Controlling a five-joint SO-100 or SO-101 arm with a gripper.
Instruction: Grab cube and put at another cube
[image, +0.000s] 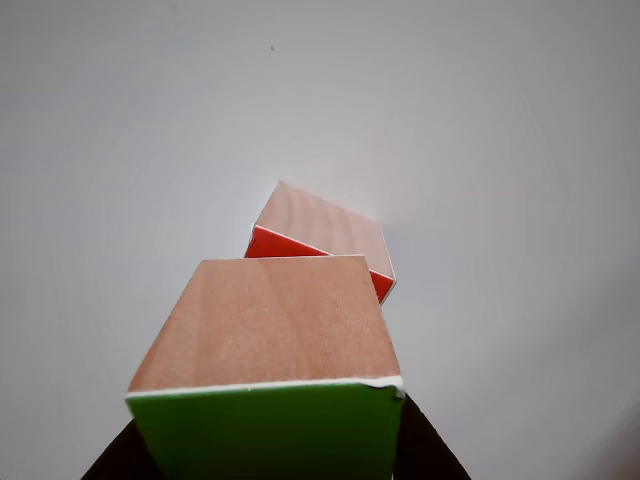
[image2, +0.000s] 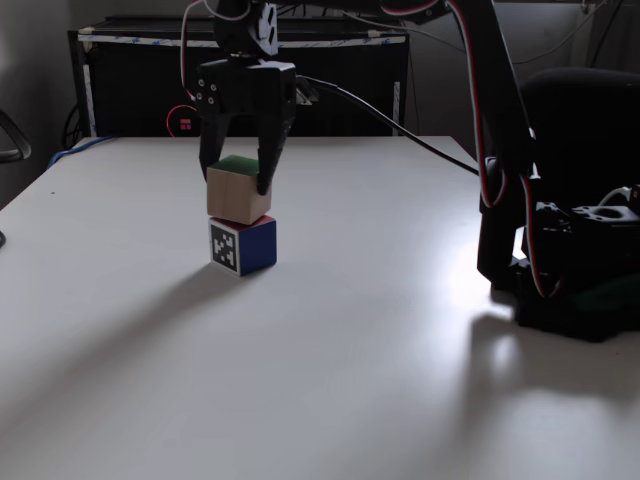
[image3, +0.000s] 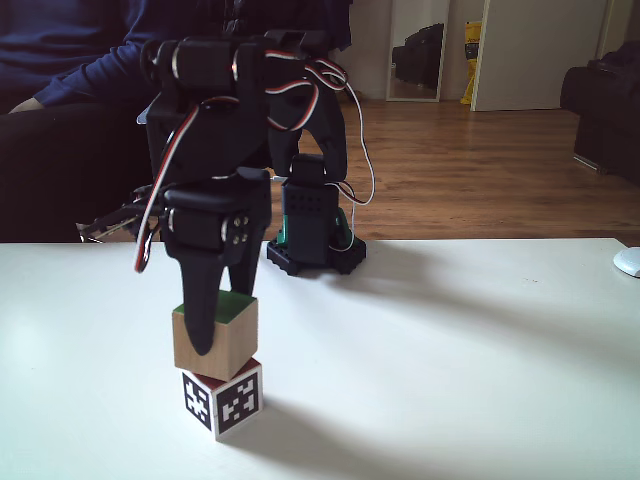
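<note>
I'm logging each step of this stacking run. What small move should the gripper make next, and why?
Probably open the gripper and let go. Its fingers clamp the green-faced cube, which in both fixed views already sits on the other cube, turned slightly against it. Then lift straight up so the stack isn't nudged.

One cam sits right on top of the cube (image: 268, 325), looking down past it at the white table (image: 500, 150). Both fixed views look across the table, from different sides of that cube (image2: 238, 190) (image3: 215, 335), sharing the stack.
</note>
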